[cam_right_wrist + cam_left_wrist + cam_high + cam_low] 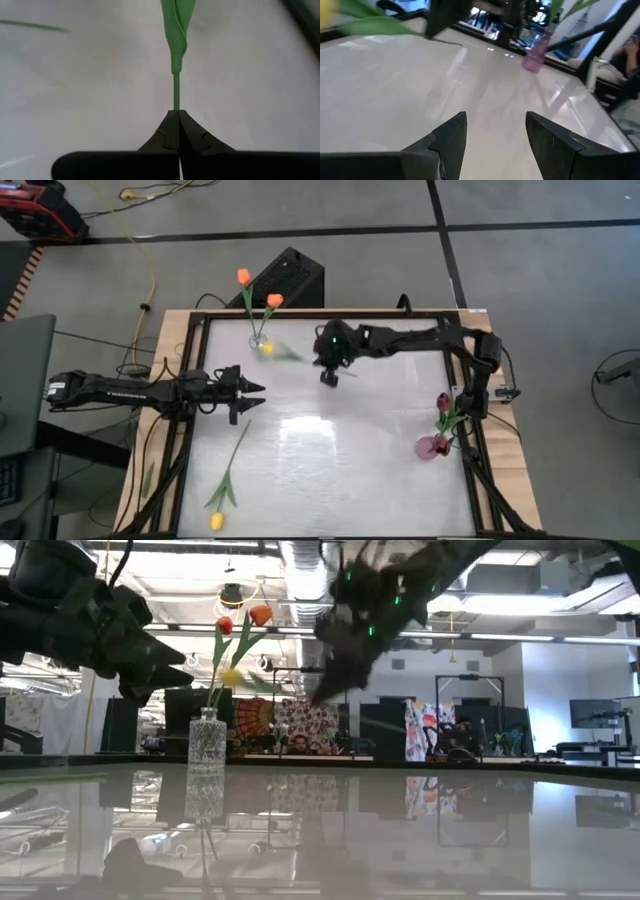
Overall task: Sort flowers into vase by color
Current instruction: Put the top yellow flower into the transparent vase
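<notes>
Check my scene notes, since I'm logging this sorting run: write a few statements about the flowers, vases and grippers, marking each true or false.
1. The right gripper is shut on a green stem. True.
2. The left gripper holds a flower. False: it is open and empty.
3. A yellow tulip lies on the table. True.
4. The clear vase holds dark red tulips. False: it holds orange tulips; the dark red one is in the pink vase.

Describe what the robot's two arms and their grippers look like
Both arms are dark, nearly black, slim and jointed. The left arm carries pale lettering along its side, and cables trail from its base. The right arm shows a small green light near the wrist. The left gripper has two dark wedge-shaped fingers; the right gripper has matching fingers with stepped, notched outer edges.
</notes>
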Tool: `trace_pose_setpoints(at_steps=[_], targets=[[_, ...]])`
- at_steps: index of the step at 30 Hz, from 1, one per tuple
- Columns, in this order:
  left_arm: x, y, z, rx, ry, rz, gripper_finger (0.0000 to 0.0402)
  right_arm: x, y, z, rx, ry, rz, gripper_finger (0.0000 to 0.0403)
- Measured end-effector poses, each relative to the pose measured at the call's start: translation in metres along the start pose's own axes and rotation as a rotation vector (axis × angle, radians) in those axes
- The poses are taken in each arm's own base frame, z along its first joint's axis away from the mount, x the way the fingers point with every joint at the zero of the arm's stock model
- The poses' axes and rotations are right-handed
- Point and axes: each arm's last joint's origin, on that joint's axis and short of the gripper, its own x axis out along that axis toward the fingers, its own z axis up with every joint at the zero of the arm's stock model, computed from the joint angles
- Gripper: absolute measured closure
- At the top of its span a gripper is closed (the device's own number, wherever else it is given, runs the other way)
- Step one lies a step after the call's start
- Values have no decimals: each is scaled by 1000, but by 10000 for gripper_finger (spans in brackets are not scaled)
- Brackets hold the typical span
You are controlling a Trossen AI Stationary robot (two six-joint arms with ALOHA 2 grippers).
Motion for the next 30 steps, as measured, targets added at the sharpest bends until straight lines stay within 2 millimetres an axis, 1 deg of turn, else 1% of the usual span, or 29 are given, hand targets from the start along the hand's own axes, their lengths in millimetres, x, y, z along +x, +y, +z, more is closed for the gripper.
trace_pose_setpoints(at_steps=[3, 7, 10, 13, 16, 20, 22, 25, 30], targets=[[0, -4, 0, 7, -12, -22, 209, -4, 35, 11, -87, -95, 134, 385], [0, -10, 5, 28, -83, -32, 209, -5, 76, 24, -170, -259, 232, 384], [0, -16, 11, 60, -157, -65, 209, -7, 99, 35, -211, -409, 274, 384], [0, -23, 15, 89, -212, -118, 209, -11, 115, 41, -220, -516, 298, 384], [1, -30, 17, 120, -253, -163, 209, -15, 124, 46, -203, -585, 274, 384], [1, -38, 23, 198, -352, -179, 209, -16, 126, 48, -195, -609, 261, 384], [4, -42, 29, 246, -373, -181, 209, -17, 125, 49, -187, -619, 257, 384], [11, -50, 41, 299, -396, -179, 209, -17, 124, 49, -172, -619, 262, 384], [28, -59, 56, 354, -385, -127, 209, -17, 123, 50, -172, -624, 257, 384]])
